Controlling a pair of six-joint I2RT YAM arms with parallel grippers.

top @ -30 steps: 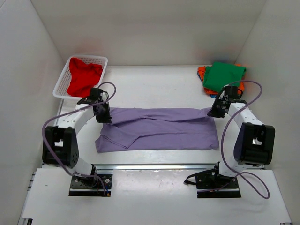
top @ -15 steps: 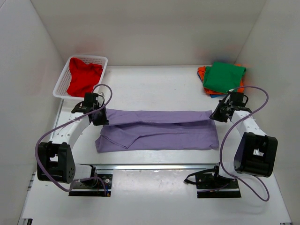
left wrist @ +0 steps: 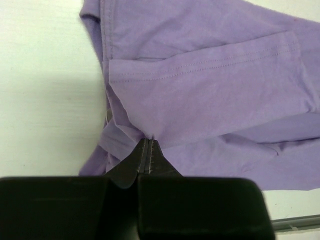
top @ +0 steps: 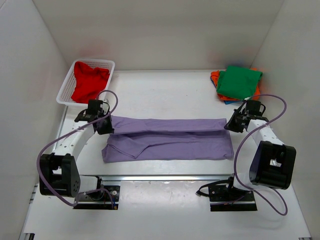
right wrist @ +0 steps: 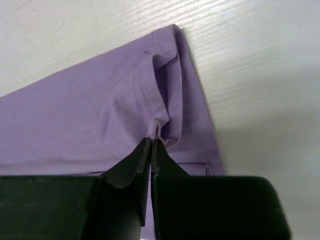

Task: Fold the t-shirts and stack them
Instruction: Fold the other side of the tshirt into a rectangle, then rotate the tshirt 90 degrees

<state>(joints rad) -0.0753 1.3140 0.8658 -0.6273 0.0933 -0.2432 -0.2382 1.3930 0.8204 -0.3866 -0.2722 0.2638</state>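
Note:
The lavender-purple t-shirt (top: pixel 170 139) lies stretched across the table's middle, its upper layer's near edge lifted and pulled taut between both grippers. My left gripper (top: pixel 106 125) is shut on the left end of that edge; in the left wrist view the gripper (left wrist: pixel 147 140) pinches the purple cloth (left wrist: pixel 210 95). My right gripper (top: pixel 231 123) is shut on the right end of that edge; in the right wrist view the gripper (right wrist: pixel 152 140) pinches a hem fold of the shirt (right wrist: pixel 75 115). The red shirt (top: pixel 89 82) lies in the basket. The green shirt (top: pixel 239 81) tops an orange (top: pixel 215 77) and blue pile.
A white mesh basket (top: pixel 68 84) stands at the far left. The stack of folded shirts sits at the far right near the white side wall. A metal rail runs along the table's near edge (top: pixel 165 177).
Both grippers have moved slightly outward and toward the near side with the upper layer's near edge, pulling it straight and taut. The lower layer stays flat on the table.

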